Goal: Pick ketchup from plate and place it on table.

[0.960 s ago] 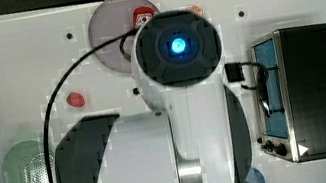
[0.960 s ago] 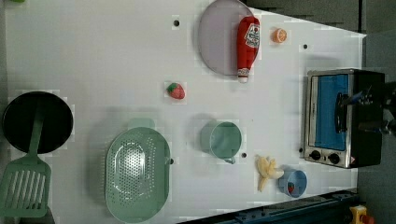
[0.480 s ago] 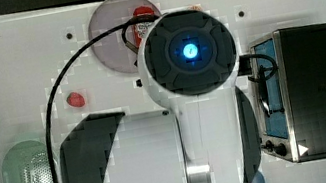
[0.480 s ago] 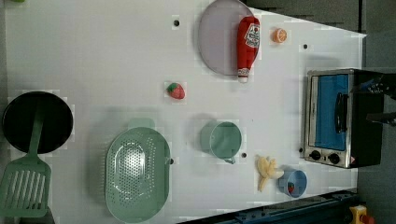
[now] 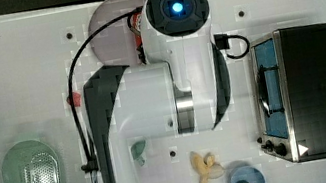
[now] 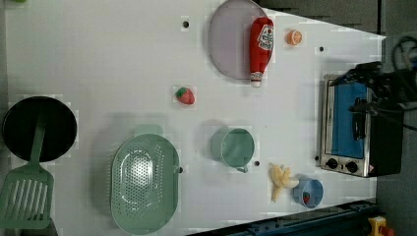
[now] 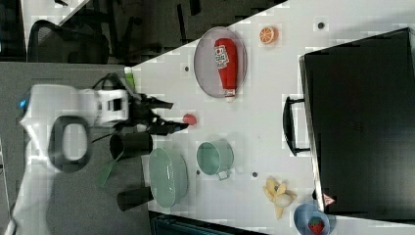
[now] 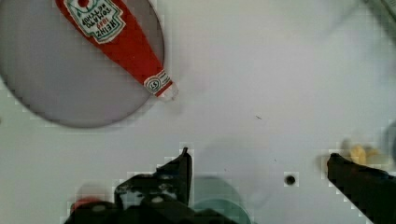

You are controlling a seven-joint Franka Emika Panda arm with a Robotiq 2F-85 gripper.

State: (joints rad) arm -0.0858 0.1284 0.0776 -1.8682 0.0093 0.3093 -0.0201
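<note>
While the ketchup [image 6: 261, 48] lies flat on the plate [image 6: 228, 44], nothing of the task is done yet: no grasp, no lift, no set-down on the desk [image 6: 123, 59]. Gripper [image 8: 259, 161] hangs above w/ fingers [image 8: 180, 170] spread wide, holding nothing, off to one side of the bottle. Left to do, approx.: come over the bottle, descend, close, lift, put down on bare desk. In the left view the bottle's long axis runs top-to-bottom, along the plate's right edge; white cap pointing down, just past the rim, base toward the left view's top.
</note>
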